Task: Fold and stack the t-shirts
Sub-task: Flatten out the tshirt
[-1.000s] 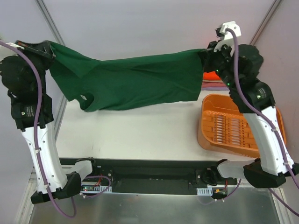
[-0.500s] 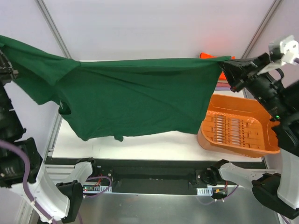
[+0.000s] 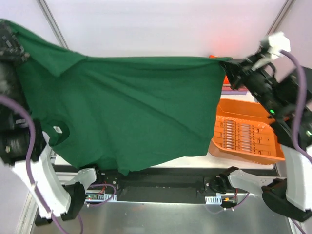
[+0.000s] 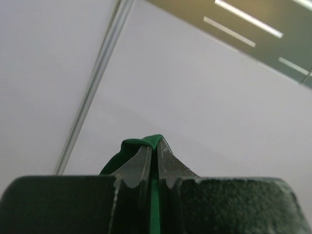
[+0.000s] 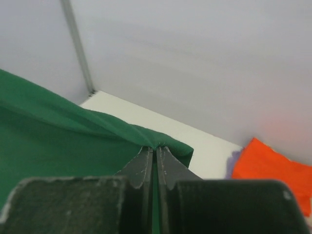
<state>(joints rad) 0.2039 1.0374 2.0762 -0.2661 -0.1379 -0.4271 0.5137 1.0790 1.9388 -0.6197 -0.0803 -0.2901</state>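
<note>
Dark green shirt (image 3: 131, 107), orange basket (image 3: 246, 136)

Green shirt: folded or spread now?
Spread. The green shirt hangs open between the left gripper and right gripper, each pinching an edge.

White table (image 5: 204, 141): orange basket (image 3: 246, 136) at right, folded orange t-shirt (image 5: 275, 168) behind.

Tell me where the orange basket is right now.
Top view: the orange basket sits at the right side, just right of the held-up green shirt, partly covered by the right arm.
</note>
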